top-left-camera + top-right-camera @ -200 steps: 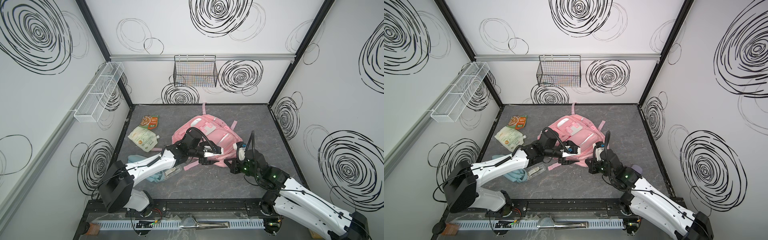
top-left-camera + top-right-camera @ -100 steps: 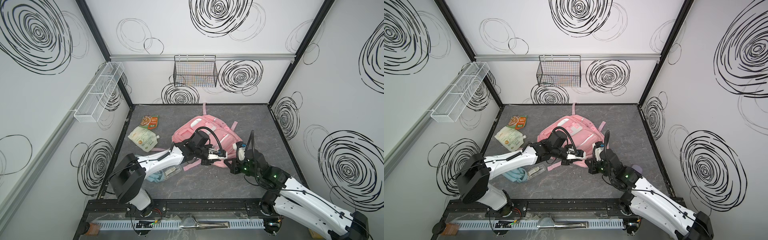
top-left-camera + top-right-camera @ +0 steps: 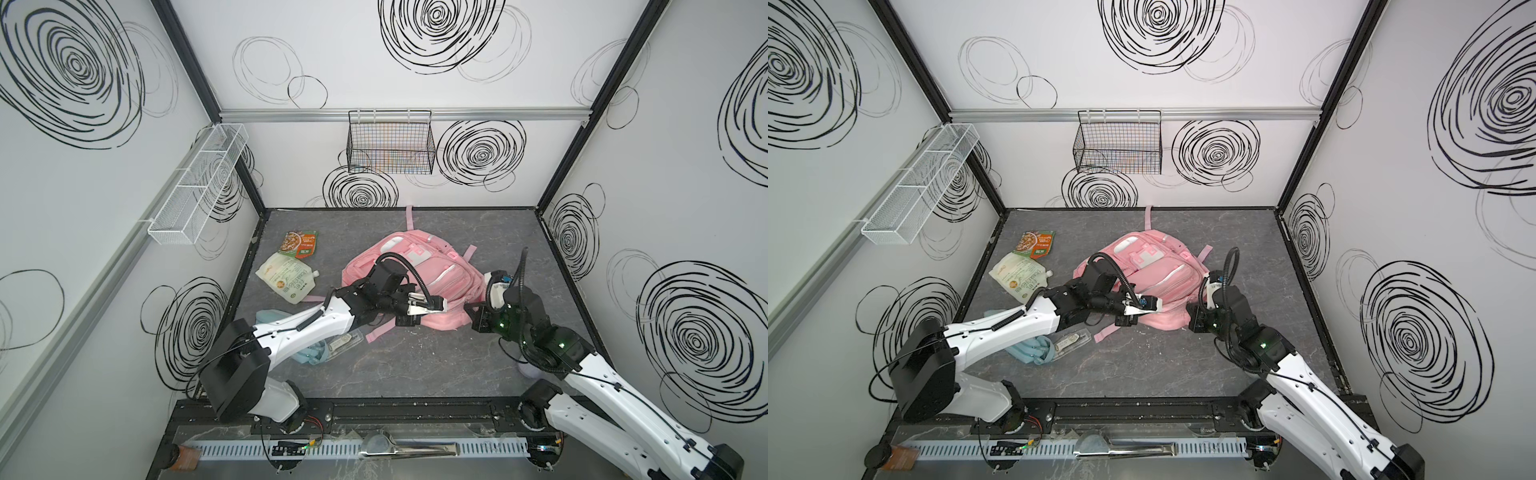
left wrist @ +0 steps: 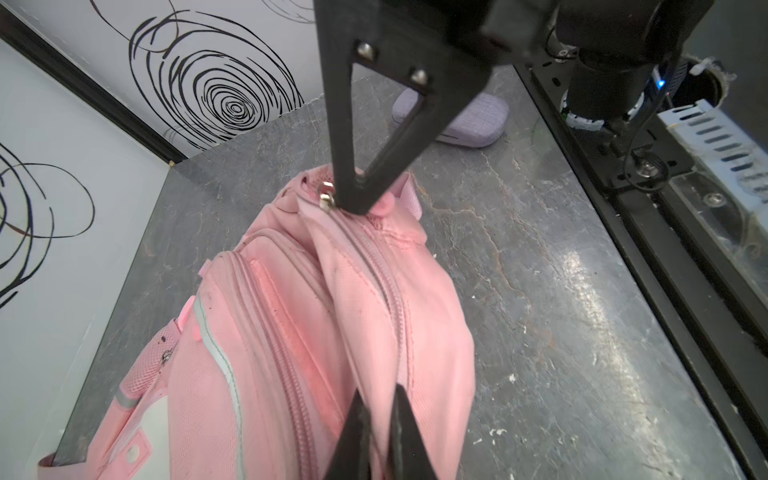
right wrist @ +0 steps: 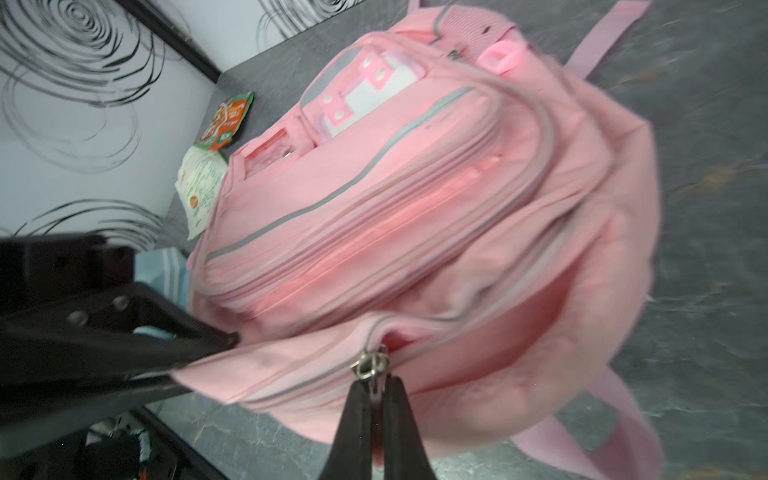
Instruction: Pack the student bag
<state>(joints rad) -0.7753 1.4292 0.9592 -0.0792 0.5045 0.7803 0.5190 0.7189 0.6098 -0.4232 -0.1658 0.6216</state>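
Right hand [image 5: 376, 386] pinches zipper pull [image 5: 369, 365] — student bag [image 5: 415, 199] mouth partly open.

The left gripper [image 4: 380, 399] closes on the backpack [image 3: 440, 274]
Open above the pink front pockets a second ago, it now sits in about the same place, pinching the cloth at the near edge.

The student bag [image 3: 446, 276] is pink with a white flap and grey piping, the counter [image 3: 415, 365] dark grey and veined, the walls [image 3: 415, 95] white with black scribbled swirls.
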